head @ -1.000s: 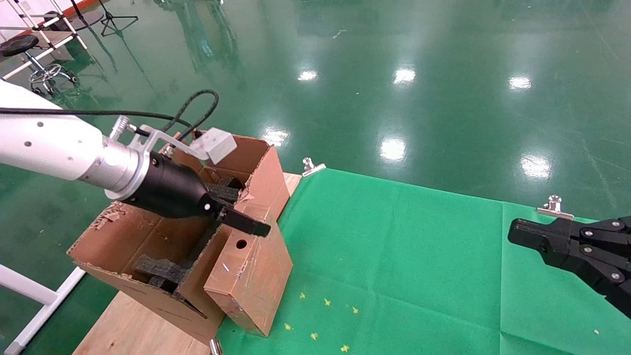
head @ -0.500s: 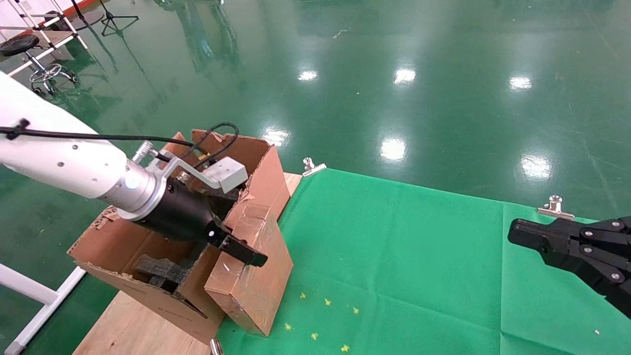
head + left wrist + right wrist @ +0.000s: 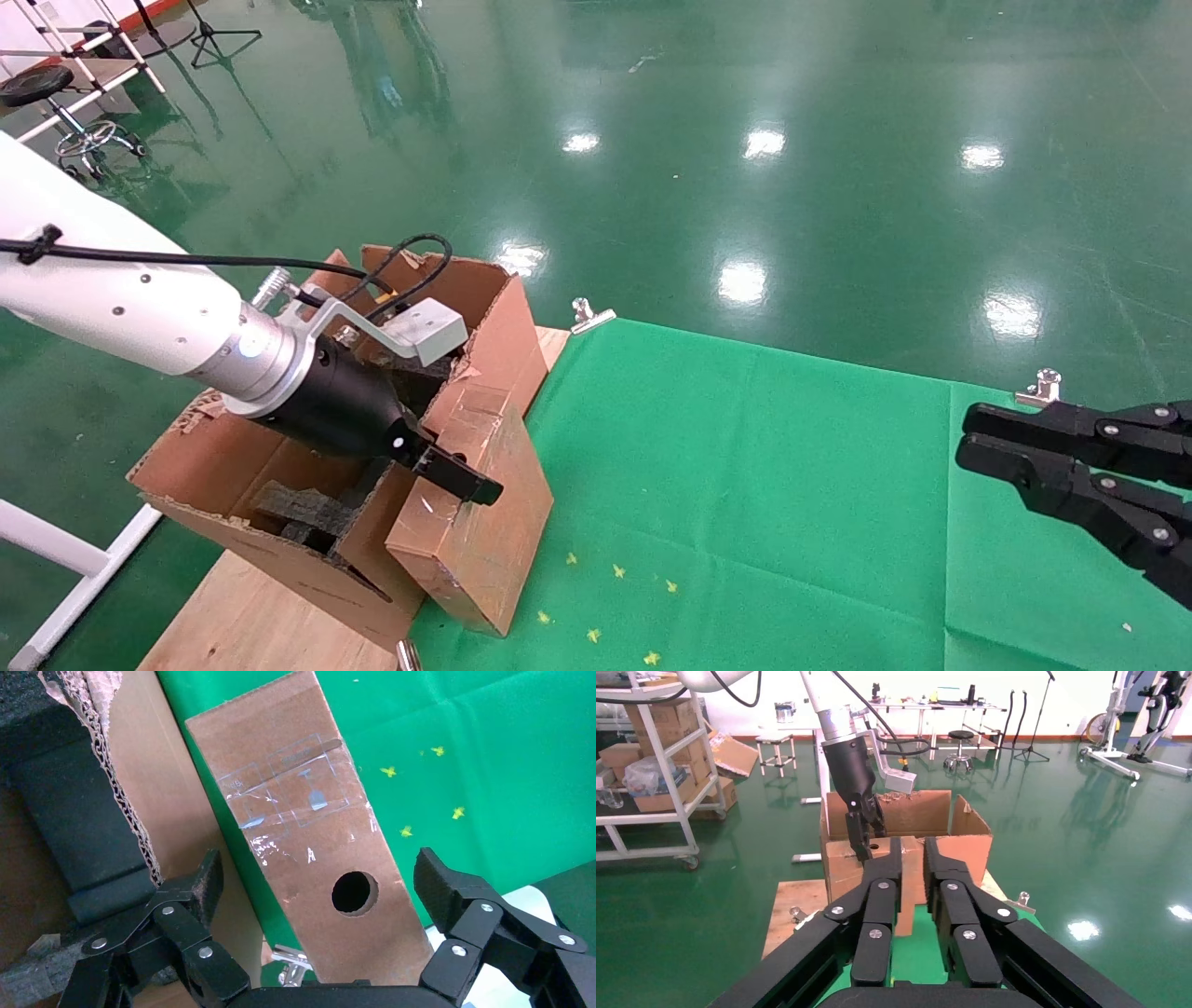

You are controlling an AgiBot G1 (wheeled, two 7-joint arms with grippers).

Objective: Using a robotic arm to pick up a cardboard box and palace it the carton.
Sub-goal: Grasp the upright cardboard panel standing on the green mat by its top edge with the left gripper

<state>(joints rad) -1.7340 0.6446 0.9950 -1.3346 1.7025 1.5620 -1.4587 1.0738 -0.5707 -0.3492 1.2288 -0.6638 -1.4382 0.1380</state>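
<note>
The slim brown cardboard box (image 3: 475, 522) stands on edge on the green cloth just beside the carton's (image 3: 223, 457) outer wall. Its narrow side with the round hole faces up. My left gripper (image 3: 456, 471), on the white arm, is open and sits low over that narrow side. In the left wrist view the box (image 3: 309, 832) lies between the spread fingers of the gripper (image 3: 320, 871), with gaps on both sides. My right gripper (image 3: 968, 436) hovers at the far right, slightly open and empty; it also shows in the right wrist view (image 3: 912, 845).
Black foam blocks (image 3: 298, 513) line the carton, whose torn wall (image 3: 169, 797) is beside the box. The green cloth (image 3: 745, 485) covers the table, held by metal clips (image 3: 591, 315) (image 3: 1048, 387). Bare wood (image 3: 270, 624) lies under the carton. The table's far edge drops to the green floor.
My left gripper has come down a little over the box's top narrow side, covering the hole in the head view. My right gripper's fingers have parted a little.
</note>
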